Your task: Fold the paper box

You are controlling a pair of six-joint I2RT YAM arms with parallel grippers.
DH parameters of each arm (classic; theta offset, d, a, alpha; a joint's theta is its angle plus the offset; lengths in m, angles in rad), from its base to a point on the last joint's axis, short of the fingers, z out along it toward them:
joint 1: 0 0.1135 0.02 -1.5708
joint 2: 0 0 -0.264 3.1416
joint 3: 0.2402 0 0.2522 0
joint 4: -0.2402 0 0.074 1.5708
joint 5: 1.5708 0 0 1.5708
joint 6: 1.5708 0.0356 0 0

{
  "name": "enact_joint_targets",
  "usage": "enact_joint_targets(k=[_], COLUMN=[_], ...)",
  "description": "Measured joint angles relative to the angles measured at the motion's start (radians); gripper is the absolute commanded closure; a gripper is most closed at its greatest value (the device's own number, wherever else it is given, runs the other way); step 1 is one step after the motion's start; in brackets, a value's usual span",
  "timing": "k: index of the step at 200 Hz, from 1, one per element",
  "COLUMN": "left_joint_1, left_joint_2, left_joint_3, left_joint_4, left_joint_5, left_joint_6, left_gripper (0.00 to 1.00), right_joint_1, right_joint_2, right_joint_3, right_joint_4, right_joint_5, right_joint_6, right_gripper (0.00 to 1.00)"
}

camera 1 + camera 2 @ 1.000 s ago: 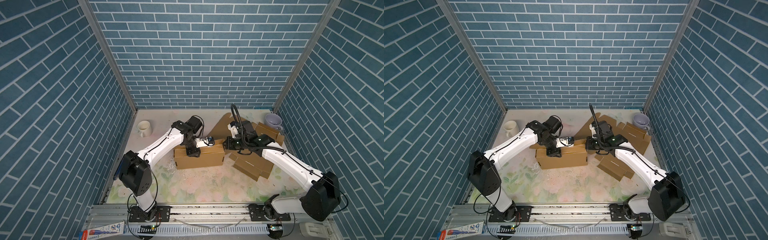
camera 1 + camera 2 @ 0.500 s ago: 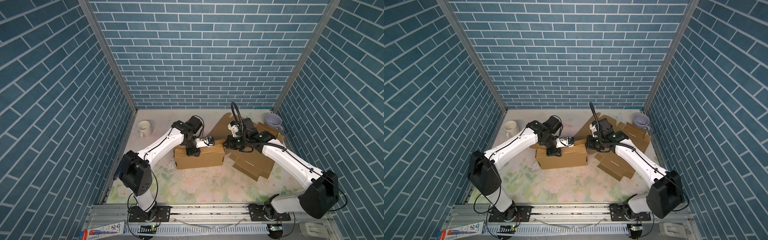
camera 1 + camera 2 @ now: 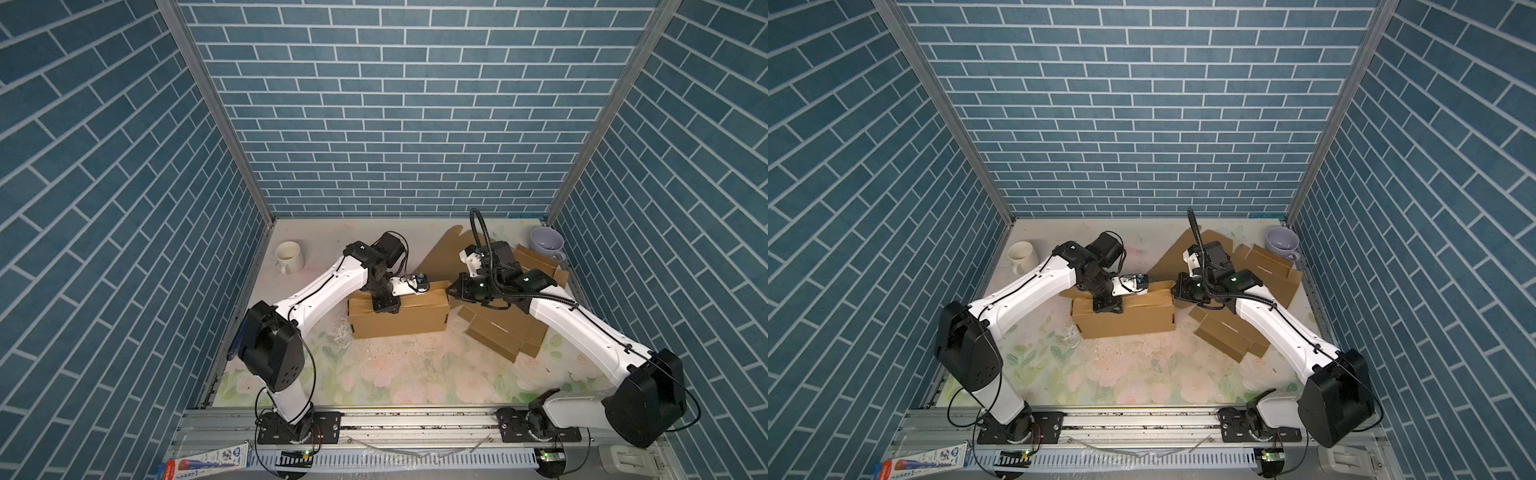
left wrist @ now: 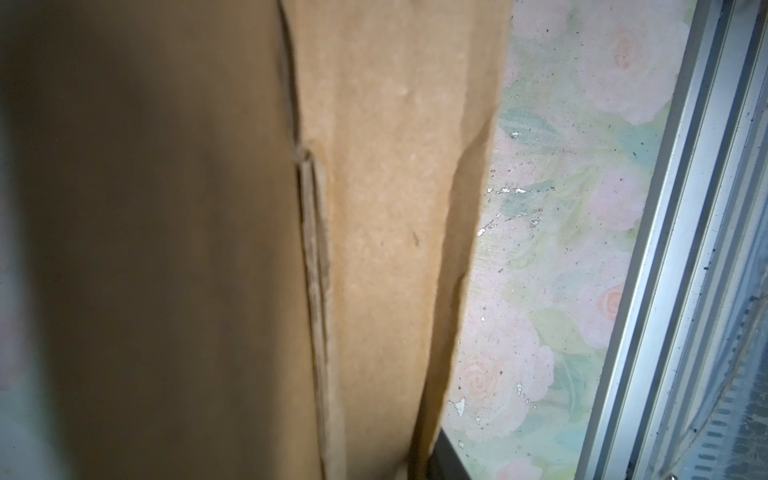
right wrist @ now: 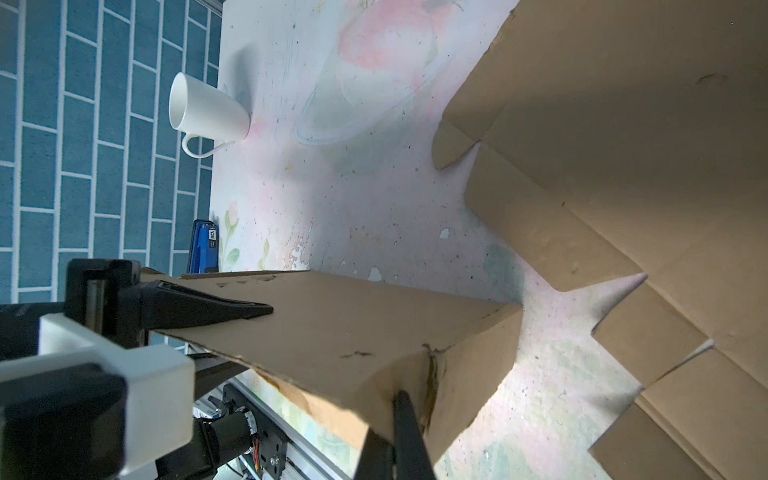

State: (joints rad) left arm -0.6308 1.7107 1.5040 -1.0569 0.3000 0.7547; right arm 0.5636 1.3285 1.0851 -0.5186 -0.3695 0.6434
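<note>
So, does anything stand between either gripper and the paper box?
Nothing visible does. The left gripper clamps the top edge of the paper box, and the shut right gripper touches its right-end corner. Spare cardboard blanks lie aside.

Two white-and-black robot arms, the left arm (image 3: pixel 324 286) rising from seven o'clock and the right arm (image 3: pixel 582 328) from five o'clock, share one flowered table (image 3: pixel 415 374) with one standing cardboard box (image 3: pixel 399 322) at its centre. Two cups sit at the back: one white mug (image 3: pixel 289 257) at ten o'clock and one lilac cup (image 3: pixel 546 242) at two o'clock. Flat cardboard sheets (image 3: pixel 496 338) lie overlapped at three o'clock, at least two, the full number unclear. One blue object (image 5: pixel 203 245) rests at the nine o'clock edge, and one printed packet (image 3: pixel 208 463) lies off the table at seven o'clock.
</note>
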Motion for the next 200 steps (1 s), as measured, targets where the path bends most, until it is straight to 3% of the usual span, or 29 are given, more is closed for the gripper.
enact_joint_targets(k=[25,72,200], left_joint_1=[0.000,0.000,-0.001], left_joint_2=[0.000,-0.003,-0.019], left_joint_3=[0.000,0.000,0.003], left_joint_4=[0.000,0.001,0.004], left_joint_5=[-0.003,-0.011,-0.076], left_joint_6=[0.000,-0.009,-0.039], left_gripper=[0.72,0.56,0.41], right_joint_1=[0.009,0.014,0.027], right_joint_2=[-0.002,0.007,0.007], right_joint_3=[-0.008,-0.017,-0.018], right_joint_4=[0.016,0.037,0.053], right_joint_5=[0.032,0.057,0.102], right_joint_6=[-0.005,-0.013,-0.015], right_gripper=[1.00,1.00,1.00])
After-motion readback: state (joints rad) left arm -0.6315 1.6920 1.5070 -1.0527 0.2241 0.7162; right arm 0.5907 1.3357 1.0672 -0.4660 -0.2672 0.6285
